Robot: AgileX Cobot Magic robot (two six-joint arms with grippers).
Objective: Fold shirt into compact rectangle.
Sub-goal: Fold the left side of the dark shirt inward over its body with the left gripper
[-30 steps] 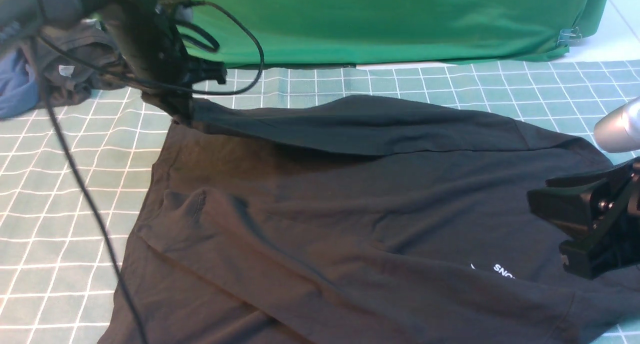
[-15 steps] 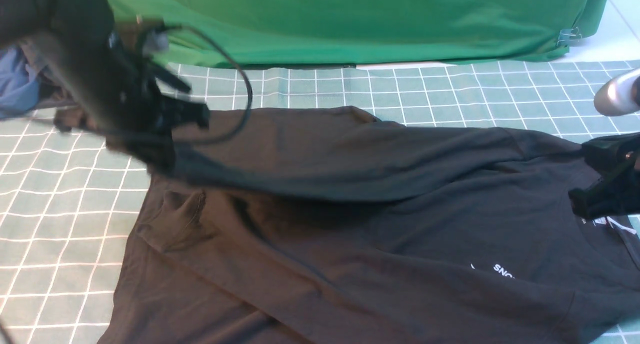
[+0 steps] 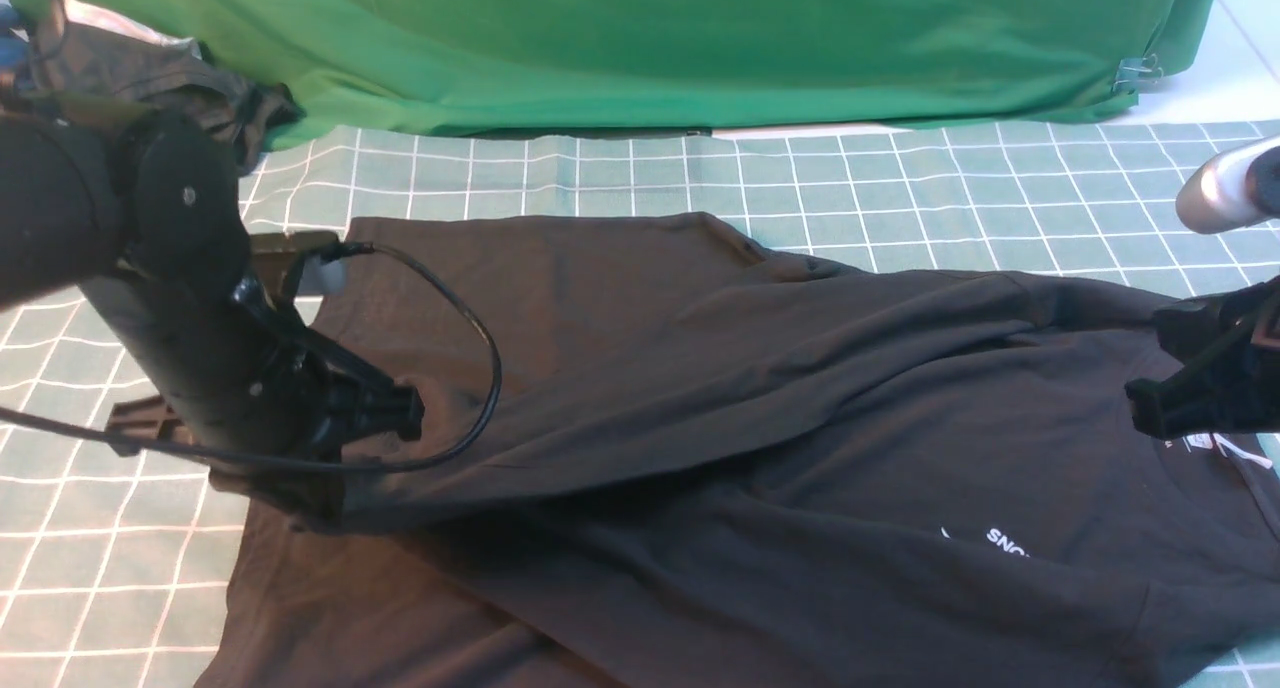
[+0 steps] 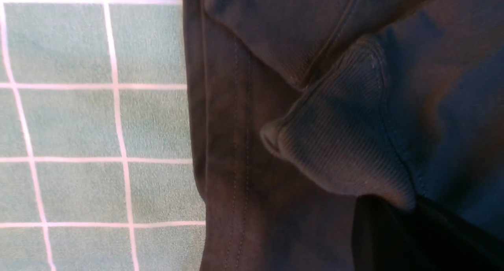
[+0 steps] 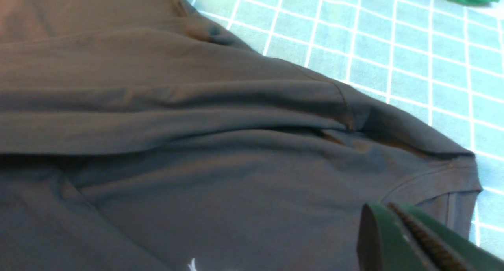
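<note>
The shirt (image 3: 760, 438) is lying spread on the gridded mat (image 3: 900, 178), covering the mat's middle and near part and running off its near edge in the front view. One long fold of the black cloth is being held up off the mat, stretching across it from the left gripper (image 3: 300, 498) toward the right gripper (image 3: 1150, 378). The left gripper is hanging low over the mat's left side, clenched on that fold; the left wrist view is showing a ribbed cuff (image 4: 342, 145) bunched just beside its dark finger. The right gripper is sitting at the mat's right side, jaws pressed together; whether cloth is caught between them cannot be told. A white neck label (image 3: 1215, 446) and the white print (image 3: 1005, 543) are showing toward the mat's near right. A green cloth (image 3: 700, 48) is hanging along the mat's far edge, and another dark garment (image 3: 150, 68) is lying at its far left corner.
</note>
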